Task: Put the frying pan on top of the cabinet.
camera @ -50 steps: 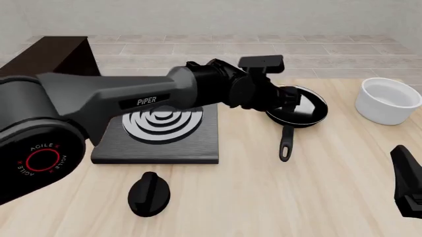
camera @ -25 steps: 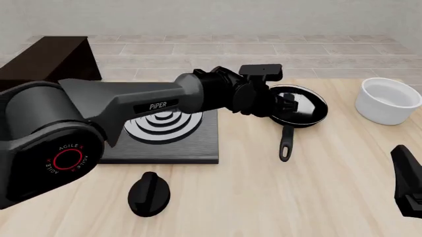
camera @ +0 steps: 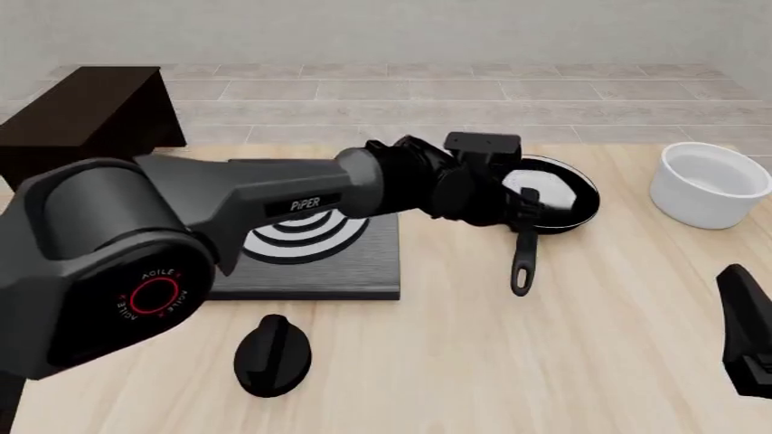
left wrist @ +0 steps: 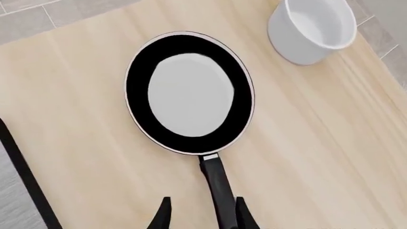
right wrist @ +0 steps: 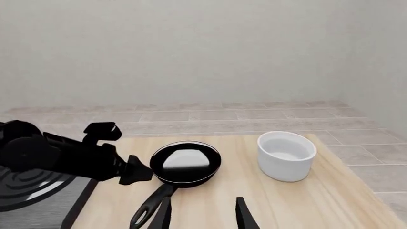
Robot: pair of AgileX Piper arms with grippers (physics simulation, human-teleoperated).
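The frying pan (camera: 558,201) rests on the wooden table right of the stove plate, its long handle (camera: 522,267) pointing toward the near edge. Its inside shines pale grey in the left wrist view (left wrist: 190,95). My left gripper (camera: 527,203) hangs low over the spot where the handle meets the pan. It is open (left wrist: 202,202), with a finger on each side of the handle (left wrist: 219,195) and a gap to the left one. The dark cabinet (camera: 90,108) stands at the far left. My right gripper (camera: 742,334) is open (right wrist: 203,202) at the near right, away from the pan (right wrist: 186,162).
A black stove plate (camera: 314,258) with concentric rings lies left of the pan, under my left arm. A black knob (camera: 271,354) sits near the front edge. A white bowl (camera: 711,185) stands to the pan's right, also seen as the bowl (left wrist: 311,26) (right wrist: 286,155).
My left arm has swung further in and its gripper has dropped lower, toward the base of the pan's handle. The pan and the right arm have not moved.
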